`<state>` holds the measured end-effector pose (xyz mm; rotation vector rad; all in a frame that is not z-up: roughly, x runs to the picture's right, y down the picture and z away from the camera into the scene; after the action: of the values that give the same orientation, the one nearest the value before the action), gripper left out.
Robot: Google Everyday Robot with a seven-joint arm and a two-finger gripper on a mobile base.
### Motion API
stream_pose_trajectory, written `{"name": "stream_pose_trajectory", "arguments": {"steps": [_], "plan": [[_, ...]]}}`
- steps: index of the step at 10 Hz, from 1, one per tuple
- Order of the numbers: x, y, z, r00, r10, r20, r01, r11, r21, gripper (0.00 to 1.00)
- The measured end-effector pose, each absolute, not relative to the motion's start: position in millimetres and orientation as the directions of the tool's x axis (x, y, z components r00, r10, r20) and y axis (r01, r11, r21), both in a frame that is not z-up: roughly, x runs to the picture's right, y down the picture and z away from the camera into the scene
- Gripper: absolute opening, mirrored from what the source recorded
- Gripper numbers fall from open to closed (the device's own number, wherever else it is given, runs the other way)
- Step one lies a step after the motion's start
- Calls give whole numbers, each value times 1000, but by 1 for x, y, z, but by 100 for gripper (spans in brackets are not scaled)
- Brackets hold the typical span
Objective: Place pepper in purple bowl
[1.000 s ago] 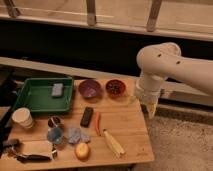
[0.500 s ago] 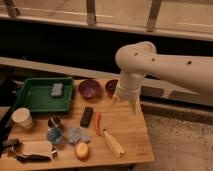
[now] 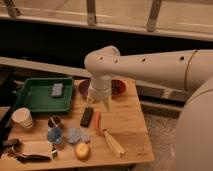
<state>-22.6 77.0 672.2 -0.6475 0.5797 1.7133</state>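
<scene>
Across the right and middle of the view, the robot's thick white arm [image 3: 150, 62] reaches leftward over a light wooden worktop [image 3: 131, 125] and bends down at a rounded joint. Below that joint hangs the end effector [image 3: 98, 105], over the back middle of the worktop. Its two pale fingers [image 3: 90, 102] stand apart, open, with nothing between them.

On the left of the worktop sits a rectangular green plastic tray [image 3: 35, 100] holding a small grey-blue block [image 3: 57, 90]. At the back edge, the round purple bowl [image 3: 83, 88] stands just right of the tray, partly hidden behind the end effector. A dark red bowl [image 3: 119, 88] of like size stands on the end effector's other side. A white paper cup [image 3: 22, 118] stands near the left edge, in front of the tray. Toward the front lie a tilted yellow corn cob [image 3: 114, 143] and a round yellow-orange fruit [image 3: 82, 150]. A black rectangular bar [image 3: 87, 117] lies just in front of the end effector.

The slim, orange-red, chili-shaped pepper [image 3: 98, 122], slightly curved, lies flat on bare wood just right of the black bar, its length running front to back. It lies between that bar and the corn cob's far end. It is in front of the purple bowl and apart from it, and the open fingertips appear just beyond its far end, not closed on it.
</scene>
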Motion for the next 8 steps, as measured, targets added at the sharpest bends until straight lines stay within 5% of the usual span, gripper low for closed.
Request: {"name": "stream_pose_trajectory", "arguments": {"steps": [8], "plan": [[-15, 78, 699, -165, 711, -683, -978, -207, 21, 66]]}}
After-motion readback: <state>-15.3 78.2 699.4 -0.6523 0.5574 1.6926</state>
